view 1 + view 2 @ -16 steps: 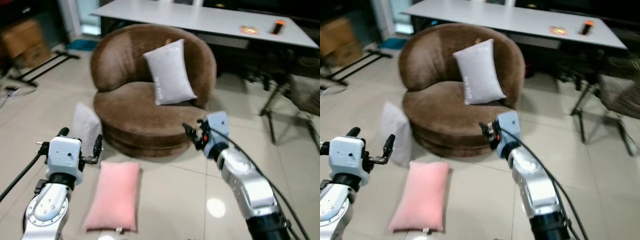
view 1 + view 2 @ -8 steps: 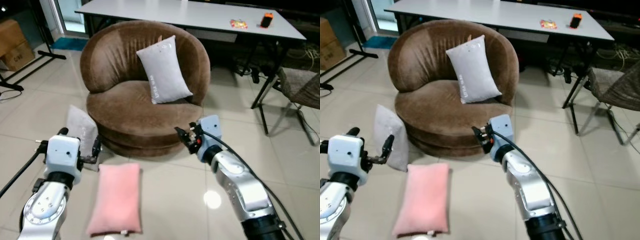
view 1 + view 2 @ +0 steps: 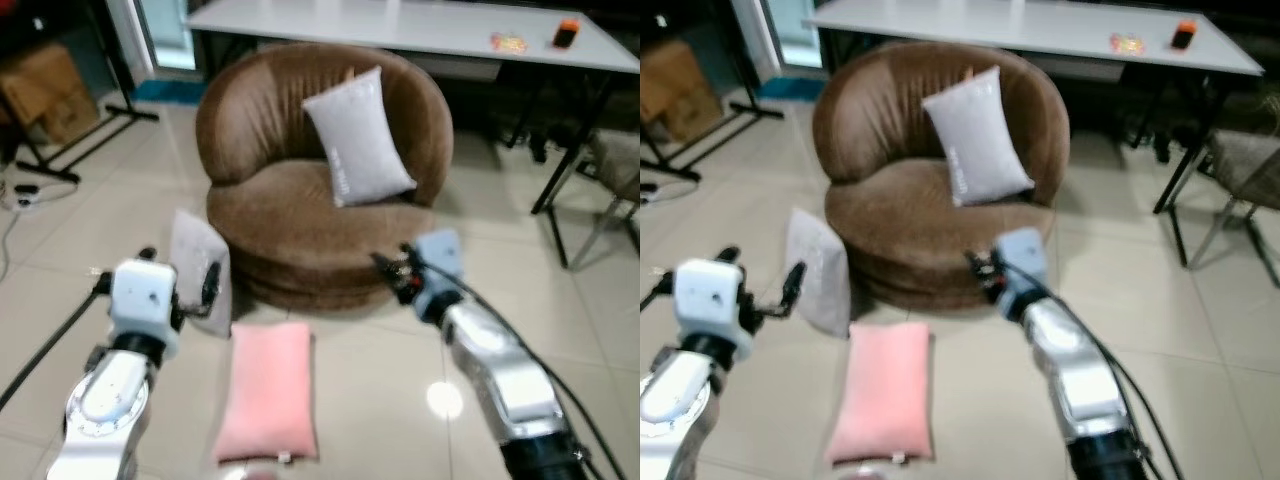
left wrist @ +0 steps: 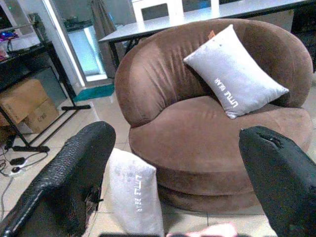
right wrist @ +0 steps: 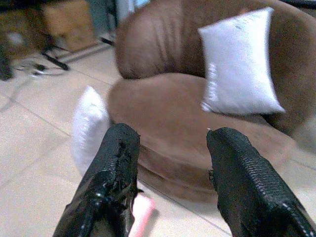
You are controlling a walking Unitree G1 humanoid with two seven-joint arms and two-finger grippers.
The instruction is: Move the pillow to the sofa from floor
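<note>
A pink pillow (image 3: pixel 268 388) lies flat on the tiled floor in front of the round brown sofa (image 3: pixel 300 215). A grey pillow (image 3: pixel 197 271) leans upright against the sofa's base at the left, and another grey pillow (image 3: pixel 360 139) stands on the seat against the backrest. My left gripper (image 3: pixel 180 288) is held up, open, near the leaning grey pillow, with nothing between its fingers (image 4: pixel 64 182). My right gripper (image 3: pixel 392 270) is open too, raised in front of the sofa's front edge, empty between its fingers (image 5: pixel 113 177).
A long grey table (image 3: pixel 420 30) stands behind the sofa with small items on it. A chair (image 3: pixel 610 190) is at the right. Cardboard boxes (image 3: pixel 45 90) and a black stand (image 3: pixel 80 150) are at the far left. Bare tile floor spreads around the pink pillow.
The whole picture has shifted to the right and blurred, so the camera has moved. Both grippers hold about the same pose, open and empty.
</note>
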